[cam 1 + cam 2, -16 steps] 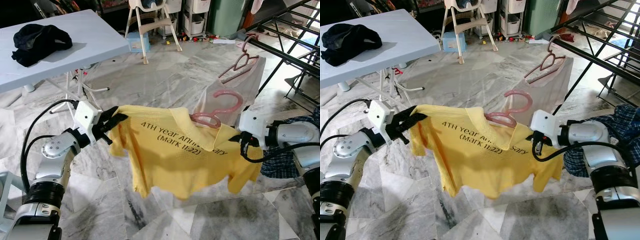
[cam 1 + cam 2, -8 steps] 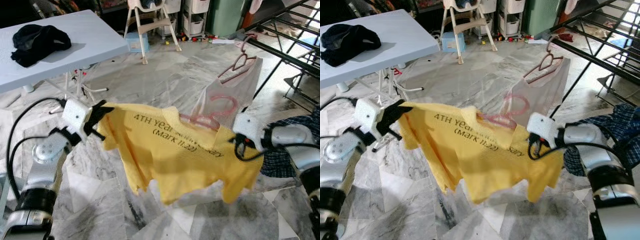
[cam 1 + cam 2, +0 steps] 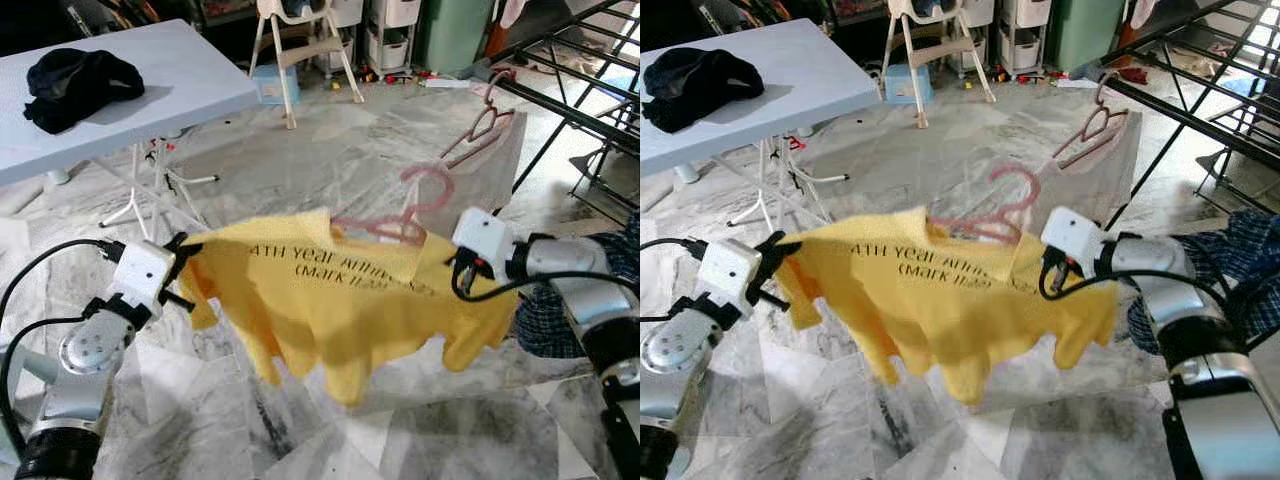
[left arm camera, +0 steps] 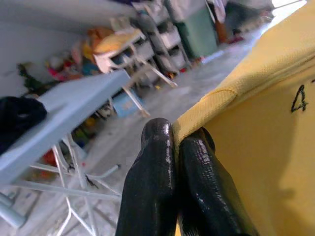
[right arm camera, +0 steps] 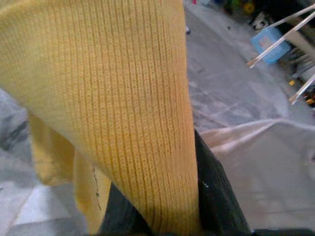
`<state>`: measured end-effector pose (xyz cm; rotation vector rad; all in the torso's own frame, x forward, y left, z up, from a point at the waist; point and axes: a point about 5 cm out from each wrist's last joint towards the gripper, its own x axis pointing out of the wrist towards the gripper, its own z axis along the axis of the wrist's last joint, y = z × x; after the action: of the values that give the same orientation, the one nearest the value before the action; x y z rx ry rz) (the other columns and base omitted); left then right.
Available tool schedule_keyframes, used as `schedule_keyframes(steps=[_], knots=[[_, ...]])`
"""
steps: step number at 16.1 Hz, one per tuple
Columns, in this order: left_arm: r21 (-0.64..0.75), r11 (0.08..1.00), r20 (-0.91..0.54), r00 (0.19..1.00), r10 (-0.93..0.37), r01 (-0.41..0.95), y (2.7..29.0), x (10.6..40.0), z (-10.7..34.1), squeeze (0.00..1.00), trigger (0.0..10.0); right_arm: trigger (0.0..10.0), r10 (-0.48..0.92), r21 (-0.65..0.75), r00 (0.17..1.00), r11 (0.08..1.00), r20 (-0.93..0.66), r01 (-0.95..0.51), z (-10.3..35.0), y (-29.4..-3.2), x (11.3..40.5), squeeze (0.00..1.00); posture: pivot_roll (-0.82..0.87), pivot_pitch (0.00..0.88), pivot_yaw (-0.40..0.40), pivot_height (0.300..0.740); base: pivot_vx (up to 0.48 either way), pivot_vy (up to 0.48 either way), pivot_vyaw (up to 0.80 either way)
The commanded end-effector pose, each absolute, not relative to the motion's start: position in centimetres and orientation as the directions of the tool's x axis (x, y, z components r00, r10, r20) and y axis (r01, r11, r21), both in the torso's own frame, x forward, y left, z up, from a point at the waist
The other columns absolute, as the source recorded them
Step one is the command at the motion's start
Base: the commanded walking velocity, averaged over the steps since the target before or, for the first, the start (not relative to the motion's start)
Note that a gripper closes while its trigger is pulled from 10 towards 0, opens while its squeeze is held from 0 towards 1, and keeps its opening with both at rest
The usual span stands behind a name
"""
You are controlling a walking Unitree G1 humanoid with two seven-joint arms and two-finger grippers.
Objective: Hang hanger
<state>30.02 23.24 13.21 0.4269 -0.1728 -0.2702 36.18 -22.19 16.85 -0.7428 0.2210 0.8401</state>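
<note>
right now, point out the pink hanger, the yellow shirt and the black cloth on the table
pink hanger [image 3: 424,187] left eye view, hook
yellow shirt [image 3: 340,310] left eye view, front panel
black cloth [image 3: 78,82] left eye view, middle

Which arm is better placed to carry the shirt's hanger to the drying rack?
Right, probably. The right gripper grips the yellow shirt beside the pink hanger, and the black rack stands on that side.
</note>
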Motion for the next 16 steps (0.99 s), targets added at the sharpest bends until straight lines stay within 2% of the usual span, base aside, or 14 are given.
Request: schedule_keyframes(steps=[1, 4, 9, 11, 12, 13, 14, 16], knots=[[0.404, 0.914, 0.134, 0.985, -0.105, 0.042, 26.4, 29.3, 13.3, 0.00, 0.0, 0.0, 0.492, -0.502, 0.740, 0.544, -0.458, -0.672, 17.1, -25.4, 35.9, 0.00, -0.11, 0.057, 0.045, 0.740, 0.000, 0.000, 0.00], [0.388, 0.922, 0.135, 0.989, -0.053, -0.003, 23.9, 29.5, 12.4, 0.00, 0.0, 0.0, 0.483, -0.510, 0.765, 0.570, -0.426, -0.644, 17.3, -24.8, 36.4, 0.00, -0.10, 0.056, 0.047, 0.740, 0.000, 0.000, 0.00], [0.249, 0.967, 0.089, 0.993, -0.074, 0.050, 19.4, 29.6, 10.6, 0.00, 0.0, 0.0, 0.476, -0.529, 0.791, 0.589, -0.384, -0.611, 18.1, -24.3, 37.0, 0.00, -0.11, 0.053, 0.051, 0.740, 0.000, 0.000, 0.00], [0.198, 0.977, 0.120, 0.987, -0.103, 0.078, 18.8, 29.9, 11.3, 0.00, 0.0, 0.0, 0.497, -0.535, 0.784, 0.575, -0.372, -0.619, 18.3, -23.9, 37.1, 0.00, -0.11, 0.052, 0.052, 0.740, 0.000, 0.000, 0.00], [0.176, 0.980, 0.123, 0.985, -0.118, 0.096, 18.6, 30.0, 11.4, 0.85, 4.2, 0.0, 0.508, -0.535, 0.781, 0.573, -0.363, -0.622, 18.4, -23.8, 37.1, 0.00, -0.11, 0.052, 0.052, 0.740, 0.000, 0.000, 0.00], [0.172, 0.981, 0.143, 0.983, -0.111, 0.086, 18.7, 30.4, 11.9, 1.00, 9.5, 0.0, 0.520, -0.535, 0.776, 0.567, -0.358, -0.627, 18.5, -23.5, 37.1, 0.00, -0.11, 0.050, 0.054, 0.740, 0.000, 0.000, 0.00], [0.159, 0.985, 0.156, 0.983, -0.097, 0.072, 18.8, 30.7, 12.4, 1.00, 10.0, 0.0, 0.543, -0.538, 0.765, 0.553, -0.346, -0.636, 18.5, -23.0, 37.1, 0.00, -0.11, 0.048, 0.056, 0.740, 0.000, 0.000, 0.00], [0.153, 0.985, 0.153, 0.983, -0.099, 0.076, 19.0, 31.1, 12.8, 1.00, 10.0, 0.0, 0.557, -0.539, 0.757, 0.543, -0.343, -0.644, 18.5, -22.9, 37.0, 0.00, -0.11, 0.046, 0.058, 0.740, 0.000, 0.000, 0.00]])
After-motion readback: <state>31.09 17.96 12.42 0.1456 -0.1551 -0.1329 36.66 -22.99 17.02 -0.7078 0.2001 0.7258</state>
